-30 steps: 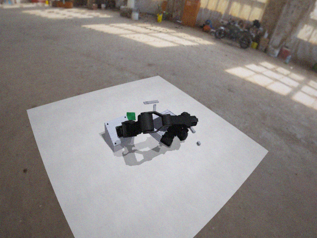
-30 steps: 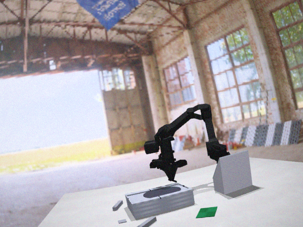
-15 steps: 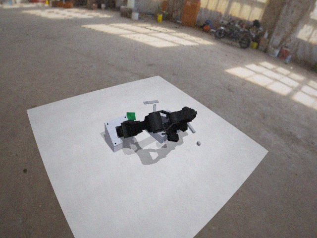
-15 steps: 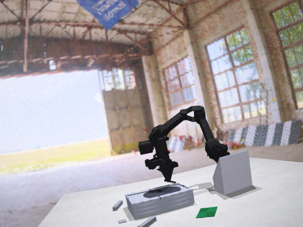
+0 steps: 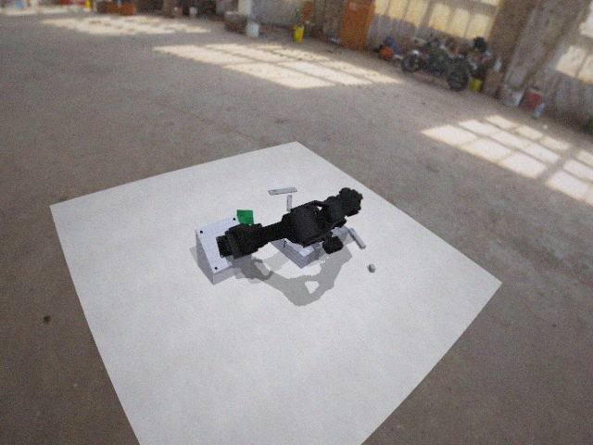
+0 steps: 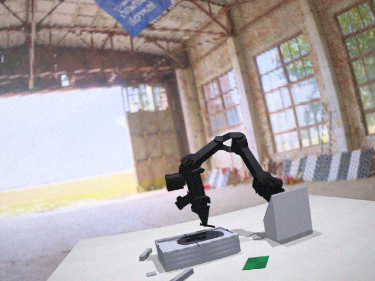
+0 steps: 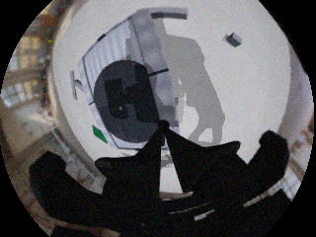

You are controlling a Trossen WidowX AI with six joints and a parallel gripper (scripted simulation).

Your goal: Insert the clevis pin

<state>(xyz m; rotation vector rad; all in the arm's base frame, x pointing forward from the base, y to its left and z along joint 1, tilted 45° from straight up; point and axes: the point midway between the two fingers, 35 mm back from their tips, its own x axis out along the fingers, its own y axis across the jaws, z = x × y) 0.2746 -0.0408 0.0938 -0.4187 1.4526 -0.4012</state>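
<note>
A white table top (image 5: 268, 345) (image 6: 105, 247) (image 7: 257, 84) spreads beneath everything. The black arm (image 5: 304, 223) (image 6: 208, 151) rises from a grey wedge-shaped base (image 5: 207, 247) (image 6: 290, 214) and bends down over the rimmed steel tray (image 5: 302, 260) (image 6: 200, 255) (image 7: 101, 49); from the top, the arm covers most of the tray. The wide disc (image 6: 187, 240) (image 7: 130, 129) lies in the tray, dark and partly shadowed. A tiny light spot near its middle in the wrist view may be the hole; the tray's pin hole cannot be made out.

The gripper (image 6: 207, 223) (image 7: 162, 130) is nearly closed, its tips pinched on the clevis pin (image 6: 211, 226), above the tray. In the exterior view the pin is a thin dark rod, lying close to level across the tips; in the wrist view it blurs into a dark blob there. From the top, the tips are hidden.

A green square (image 5: 245, 216) (image 6: 255, 262) (image 7: 99, 133) lies apart from the tray. Near the tray are loose grey bars (image 5: 357, 237) (image 6: 145, 254) (image 7: 169, 14), one cut off by the exterior view's lower edge, and a small grey block (image 5: 372, 268) (image 7: 233, 39).
</note>
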